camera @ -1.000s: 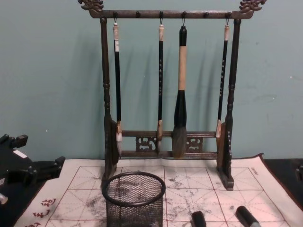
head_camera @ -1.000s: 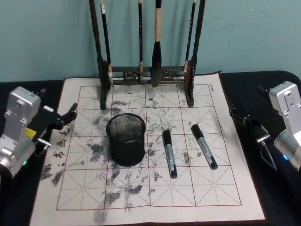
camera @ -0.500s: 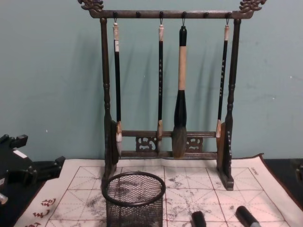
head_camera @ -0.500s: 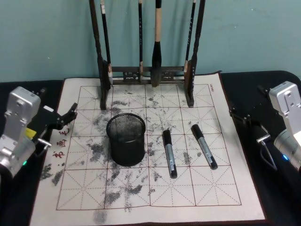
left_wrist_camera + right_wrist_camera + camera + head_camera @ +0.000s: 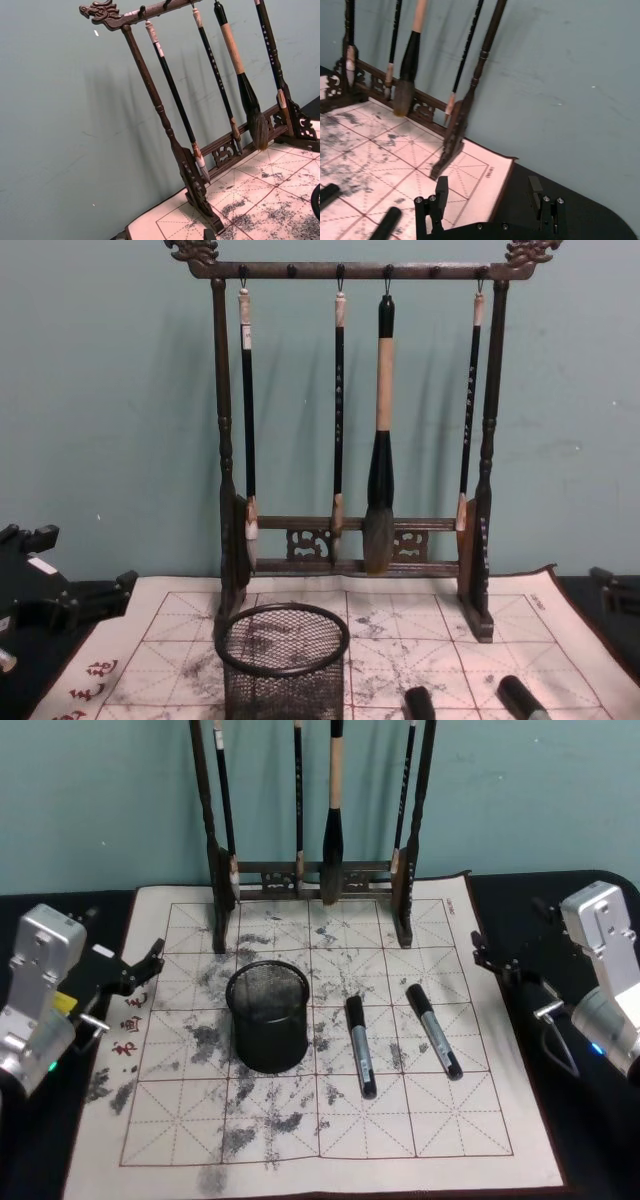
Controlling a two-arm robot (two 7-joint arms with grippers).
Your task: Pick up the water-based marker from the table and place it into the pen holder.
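Two dark markers lie flat on the ink-stained mat (image 5: 460,1140), in the lower middle of the head view. One marker (image 5: 361,1046) lies just right of the pen holder (image 5: 267,1017) without touching it. The second marker (image 5: 434,1031) lies farther right, roughly parallel to the first and apart from it. Both slant slightly toward the lower right. Which of the two is water-based cannot be told.

The pen holder, a round black wire-mesh cup with a solid rim, stands upright a little left of the frame's centre. In the chest view it sits at the bottom edge, with the two marker ends showing to its right.

The mat is pale with a red grid and red characters along its left border, and it covers the middle of the black bench (image 5: 600,885). At the mat's far edge, top centre of the head view, stands a tall dark wooden brush rack (image 5: 405,870). Four calligraphy brushes hang from it, and the thick brush (image 5: 381,470) is third from the left.

The left pincer (image 5: 122,934) hangs at the left edge at mid-height, by the mat's left border, its fingers spread and holding nothing. The right pincer (image 5: 488,184) hangs over the bench just off the mat's right border, its fingers spread wide with nothing between them. Both are well apart from the markers.
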